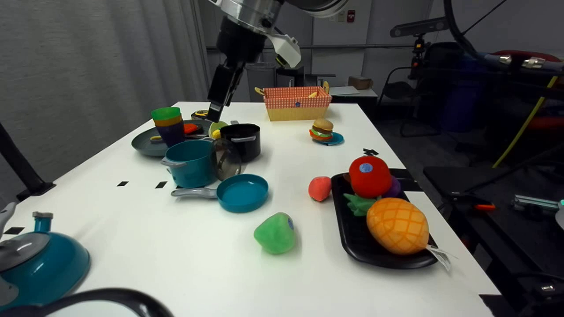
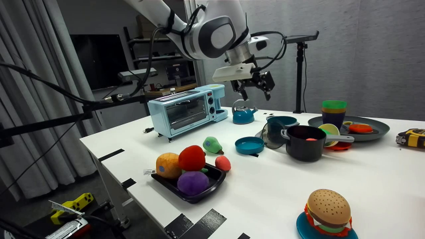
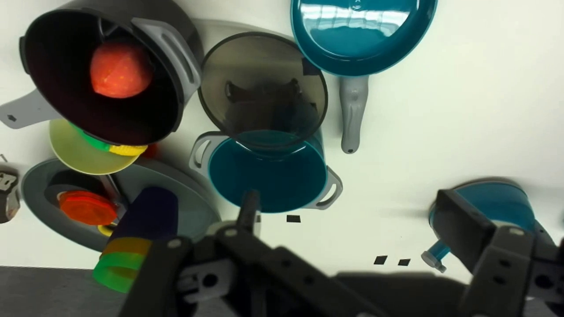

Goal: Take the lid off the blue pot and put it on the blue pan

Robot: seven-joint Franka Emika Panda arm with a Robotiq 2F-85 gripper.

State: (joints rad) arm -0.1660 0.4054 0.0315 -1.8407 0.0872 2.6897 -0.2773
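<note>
Hand (image 2: 256, 96) spread, lid (image 3: 263, 90) agst. pot (image 1: 191, 173), pan (image 1: 243, 193) nr.

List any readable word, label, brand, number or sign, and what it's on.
No text can be read in any view. Too small or blurred:
Round blue stickers on red toy, green toy and pineapple toy
White tag on the pineapple toy
Round badge on basket
Print on white-and-red floor item
Any lettering on tape measure, toaster oven, red wall box

You are seeing the pan (image 3: 352, 48) shining glossy and smooth, while the lid (image 3: 263, 88) is looking glassy. The red toy (image 1: 370, 178) is showing matt plush; the basket (image 1: 282, 115) is wearing cloth above wood-like sides.
</note>
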